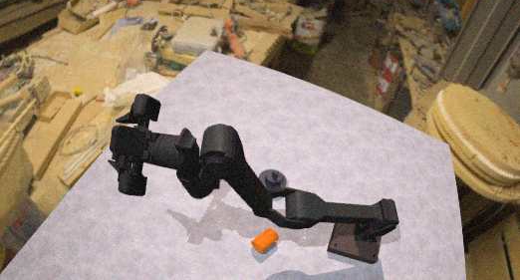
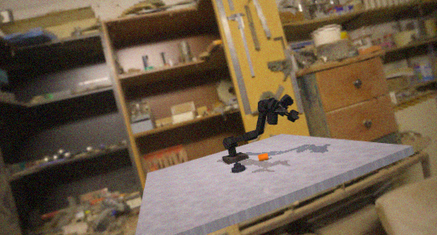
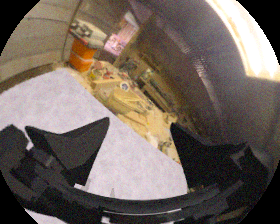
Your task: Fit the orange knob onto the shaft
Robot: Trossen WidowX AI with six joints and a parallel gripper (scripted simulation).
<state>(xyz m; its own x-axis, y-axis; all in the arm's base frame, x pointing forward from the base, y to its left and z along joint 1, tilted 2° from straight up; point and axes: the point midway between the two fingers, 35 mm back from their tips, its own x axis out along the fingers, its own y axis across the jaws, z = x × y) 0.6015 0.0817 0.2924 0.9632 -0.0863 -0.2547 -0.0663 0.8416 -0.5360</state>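
Mottled pale lavender tabletop [image 1: 319,122] [image 2: 259,190] [image 3: 136,165], plain orange knob [image 1: 265,240] [image 2: 263,157], black arm [image 1: 244,178] [image 2: 260,125].

Matt black arm, plastic-looking orange knob, pale mottled worktop

The worktop [image 1: 319,117] [image 2: 201,198] [image 3: 136,165] looks matt and faintly blotchy, like stone or paper, its cut edges plain and straight; the arm [image 1: 244,178] [image 2: 260,125] looks like smooth, dull black plastic or coated metal, and so does the hand [image 1: 130,156] [image 2: 293,107] [image 3: 140,123]; the base plate [image 1: 339,248] [image 2: 228,160], nearest one corner of the worktop in the top view, is dark brownish and flat in finish; the knob [image 1: 265,240] [image 2: 263,157] looks like smooth matt plastic; the pedestal [image 1: 266,182] [image 2: 238,169] is dark grey and smooth, whether metal or plastic cannot be told; beyond the worktop's edges, the drawer fronts [image 2: 349,87] look like wood.
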